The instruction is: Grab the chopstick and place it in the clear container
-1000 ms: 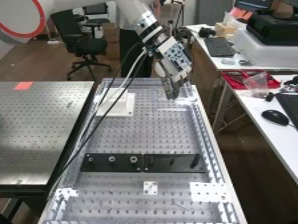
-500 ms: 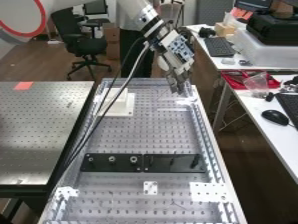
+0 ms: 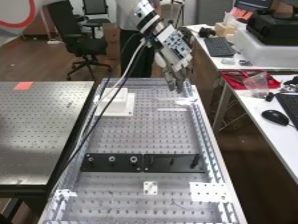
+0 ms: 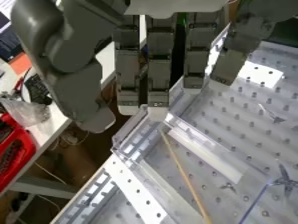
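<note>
I'm working over the long perforated bench [image 3: 140, 137], its raised rails along both sides; on the high view's left a perforated metal table [image 3: 43, 135] runs beside it, and on the right a white desk [image 3: 269, 117] stands apart past a gap. My arm [image 3: 148, 19] slants down from the upper left, its cables [image 3: 83, 137] hanging across the bench's left edge. Toward the near end, black plates [image 3: 116, 162] lie crosswise between the rails; the white block [image 3: 120, 107] sits by the left rail. My hand [image 3: 174, 77] points down near the far right corner, fingers fairly straight and close to the thumb [image 4: 83, 95]. Near them is the clear container [image 4: 203, 152]. The thin wooden chopstick [image 4: 183, 172] slants past its bright edge, one end close to the fingertips; whether it lies inside or touches them, I can't tell
</note>
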`<state>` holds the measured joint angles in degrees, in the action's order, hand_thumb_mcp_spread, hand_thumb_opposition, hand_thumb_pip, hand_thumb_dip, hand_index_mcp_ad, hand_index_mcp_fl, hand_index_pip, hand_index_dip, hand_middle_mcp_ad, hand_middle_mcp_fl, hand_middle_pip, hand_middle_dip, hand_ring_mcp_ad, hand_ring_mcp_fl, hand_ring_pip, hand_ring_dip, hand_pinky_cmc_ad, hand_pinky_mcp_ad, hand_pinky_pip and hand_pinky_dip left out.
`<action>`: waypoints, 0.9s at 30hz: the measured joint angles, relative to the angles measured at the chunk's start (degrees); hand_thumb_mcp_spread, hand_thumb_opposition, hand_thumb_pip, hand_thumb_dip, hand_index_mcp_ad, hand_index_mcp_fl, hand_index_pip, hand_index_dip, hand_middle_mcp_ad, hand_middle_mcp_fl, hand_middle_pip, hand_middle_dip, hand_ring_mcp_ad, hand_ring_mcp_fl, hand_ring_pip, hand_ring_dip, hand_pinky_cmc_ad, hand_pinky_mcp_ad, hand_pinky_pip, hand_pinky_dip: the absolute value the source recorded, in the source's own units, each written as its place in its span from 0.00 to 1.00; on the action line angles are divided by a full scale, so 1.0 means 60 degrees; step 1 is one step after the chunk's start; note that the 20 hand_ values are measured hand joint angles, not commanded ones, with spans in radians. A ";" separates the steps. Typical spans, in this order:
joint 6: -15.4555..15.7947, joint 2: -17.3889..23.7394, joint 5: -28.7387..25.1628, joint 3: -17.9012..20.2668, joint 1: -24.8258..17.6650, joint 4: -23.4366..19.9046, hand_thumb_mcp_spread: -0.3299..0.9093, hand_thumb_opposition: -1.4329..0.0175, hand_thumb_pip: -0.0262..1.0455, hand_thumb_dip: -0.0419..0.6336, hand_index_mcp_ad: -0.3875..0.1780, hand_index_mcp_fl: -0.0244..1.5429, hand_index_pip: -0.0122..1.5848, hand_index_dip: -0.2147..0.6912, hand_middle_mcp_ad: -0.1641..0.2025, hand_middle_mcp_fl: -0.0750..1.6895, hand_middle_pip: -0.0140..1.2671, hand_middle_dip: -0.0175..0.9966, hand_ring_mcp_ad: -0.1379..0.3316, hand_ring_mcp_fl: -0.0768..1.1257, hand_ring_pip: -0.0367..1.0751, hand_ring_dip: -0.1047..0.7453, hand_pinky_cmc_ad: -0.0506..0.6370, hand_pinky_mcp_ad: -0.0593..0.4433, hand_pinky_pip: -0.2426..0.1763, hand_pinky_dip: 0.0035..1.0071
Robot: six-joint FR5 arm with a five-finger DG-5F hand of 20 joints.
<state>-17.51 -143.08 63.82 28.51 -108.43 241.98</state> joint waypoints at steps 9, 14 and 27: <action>0.0149 0.0786 -0.0240 0.1184 -0.0030 -0.0772 0.59 0.45 0.71 0.50 0.59 0.15 0.64 0.23 0.56 0.22 0.53 0.59 0.61 0.18 0.36 0.54 0.62 0.61 0.28 0.91; 0.0184 0.1467 -0.0467 0.2262 -0.0031 -0.1397 0.59 0.46 0.71 0.51 0.59 0.15 0.64 0.23 0.56 0.22 0.53 0.58 0.61 0.18 0.35 0.54 0.63 0.60 0.28 0.91; 0.0697 0.3533 -0.1063 0.5148 0.0163 -0.3542 0.59 0.46 0.71 0.51 0.59 0.16 0.66 0.23 0.56 0.22 0.54 0.58 0.62 0.18 0.36 0.55 0.63 0.60 0.28 0.91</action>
<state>-13.33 -121.88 57.45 59.40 -107.45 220.73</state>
